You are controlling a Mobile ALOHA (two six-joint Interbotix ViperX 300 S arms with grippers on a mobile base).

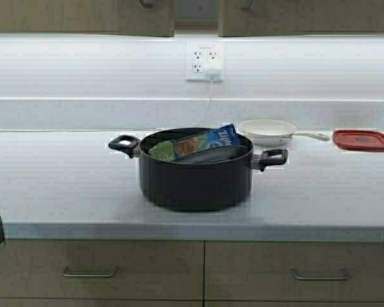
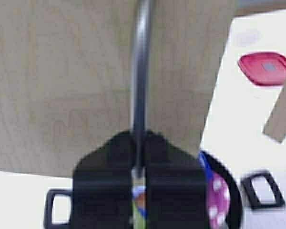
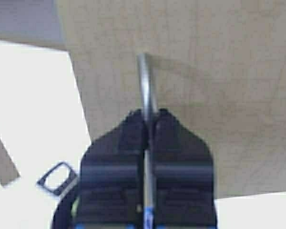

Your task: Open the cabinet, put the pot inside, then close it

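The black pot stands in the middle of the white counter, with a Ziploc box inside it. The tan cabinet doors run along the top of the high view, and a grey gap shows between them. Neither gripper appears in the high view. In the left wrist view my left gripper is shut on a door's slim silver handle. The pot's rim lies below it. My right gripper is shut on the other door's silver handle, above the pot's loop handle.
A small white frying pan and a red lid lie behind and to the right of the pot. A wall outlet with a plugged-in cord sits on the backsplash. Tan drawer fronts run below the counter edge.
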